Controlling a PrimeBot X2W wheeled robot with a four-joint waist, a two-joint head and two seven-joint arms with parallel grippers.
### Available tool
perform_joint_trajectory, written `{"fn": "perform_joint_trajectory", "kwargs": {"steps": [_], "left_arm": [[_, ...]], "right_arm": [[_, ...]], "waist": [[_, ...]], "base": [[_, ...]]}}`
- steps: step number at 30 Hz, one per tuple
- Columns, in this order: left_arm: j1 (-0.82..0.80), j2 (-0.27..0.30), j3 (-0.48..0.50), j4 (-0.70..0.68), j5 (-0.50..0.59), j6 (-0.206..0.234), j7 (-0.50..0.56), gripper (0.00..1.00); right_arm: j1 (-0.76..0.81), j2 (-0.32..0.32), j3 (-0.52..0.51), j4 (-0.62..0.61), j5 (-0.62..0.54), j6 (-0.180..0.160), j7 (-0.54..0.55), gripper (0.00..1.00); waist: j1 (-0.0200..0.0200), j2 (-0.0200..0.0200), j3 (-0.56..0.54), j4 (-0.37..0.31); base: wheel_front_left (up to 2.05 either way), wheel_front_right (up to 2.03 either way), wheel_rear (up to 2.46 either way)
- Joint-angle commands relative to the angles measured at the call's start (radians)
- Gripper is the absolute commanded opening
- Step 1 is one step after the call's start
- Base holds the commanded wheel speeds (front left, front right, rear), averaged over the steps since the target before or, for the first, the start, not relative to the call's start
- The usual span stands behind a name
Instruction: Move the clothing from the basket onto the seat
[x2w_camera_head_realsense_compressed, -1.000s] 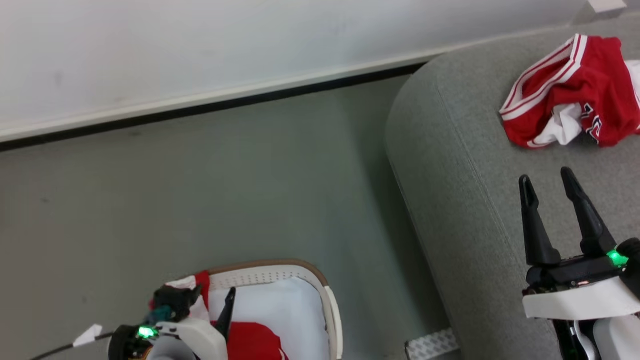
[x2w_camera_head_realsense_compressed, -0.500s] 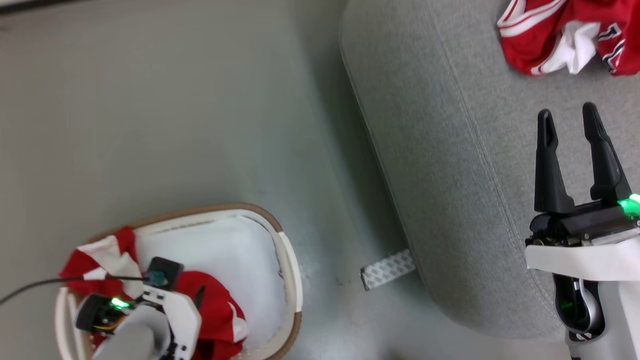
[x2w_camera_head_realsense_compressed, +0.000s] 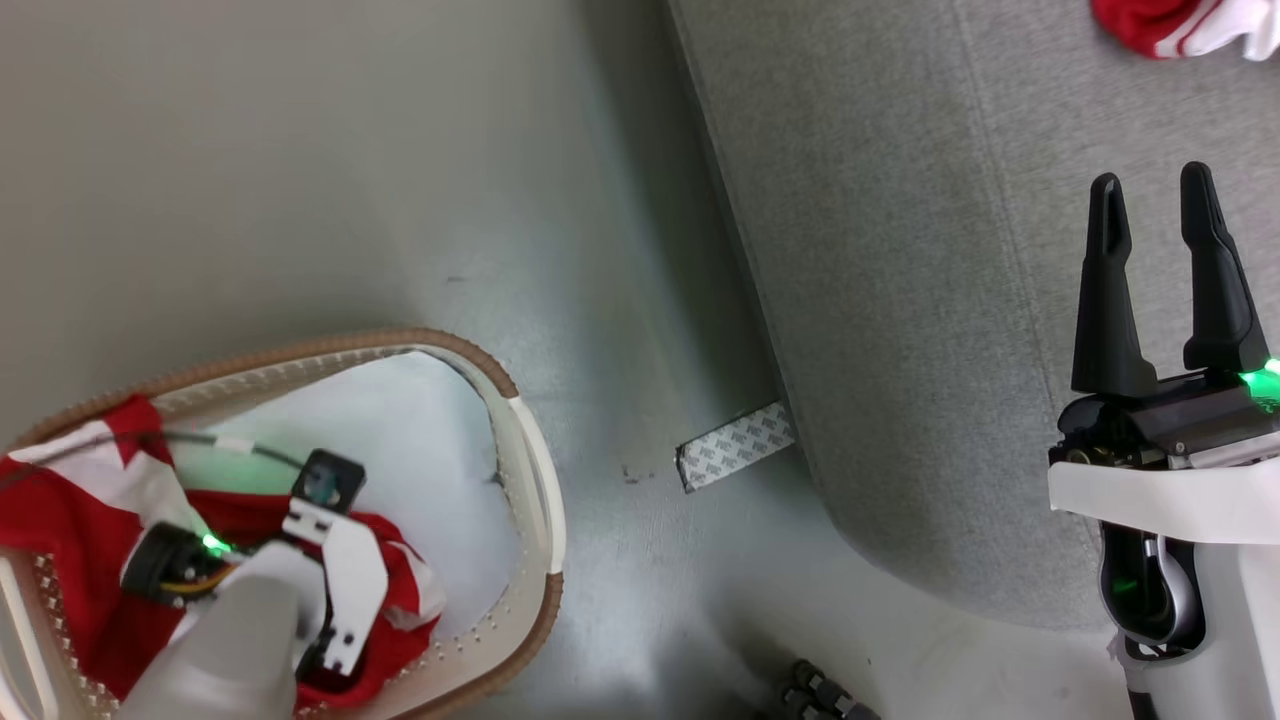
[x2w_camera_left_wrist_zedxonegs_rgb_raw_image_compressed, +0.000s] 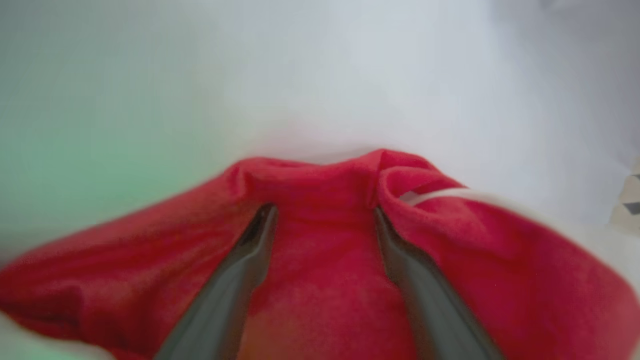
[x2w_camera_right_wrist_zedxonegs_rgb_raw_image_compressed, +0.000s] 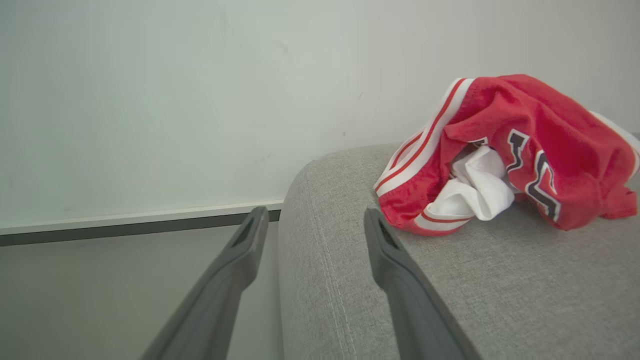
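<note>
On the seat (x2w_camera_right_wrist_zedxonegs_rgb_raw_image_compressed: 500, 300) lies one garment (x2w_camera_right_wrist_zedxonegs_rgb_raw_image_compressed: 530, 145), its dark white-edged characters, seen from the right wrist, too crumpled to read; the right tool (x2w_camera_right_wrist_zedxonegs_rgb_raw_image_compressed: 315, 212) gapes near it. The left tool (x2w_camera_left_wrist_zedxonegs_rgb_raw_image_compressed: 322, 215) has its fingers apart, tips dug into the other garment (x2w_camera_left_wrist_zedxonegs_rgb_raw_image_compressed: 325, 290) in the basket (x2w_camera_head_realsense_compressed: 530, 450).

Bare home-like room: grey seat (x2w_camera_head_realsense_compressed: 900, 250), laundry basket (x2w_camera_head_realsense_compressed: 532, 480), plain wall (x2w_camera_right_wrist_zedxonegs_rgb_raw_image_compressed: 150, 100).

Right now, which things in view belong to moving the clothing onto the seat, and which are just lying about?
Job: garment in basket, garment on seat, basket, seat, left gripper, right gripper.
Lying about: patterned strip on floor, dark ribbed object.
</note>
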Motion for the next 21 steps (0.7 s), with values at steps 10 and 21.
{"fn": "perform_joint_trajectory", "kwargs": {"steps": [10,21], "left_arm": [[0.011,0.005,-0.026,0.019,-0.029,-0.002,0.041,0.0],[0.075,-0.071,0.015,0.008,-0.105,0.017,-0.143,0.0]], "right_arm": [[-0.021,0.011,-0.001,0.009,-0.008,-0.003,-0.003,1.0],[-0.015,-0.015,0.016,0.054,-0.039,-0.003,-0.003,1.0]], "waist": [[-0.0001,0.0,0.006,-0.001],[-0.0001,0.0,-0.218,0.041]], "base": [[0.0,0.0,0.0],[0.0,0.0,0.0]]}}
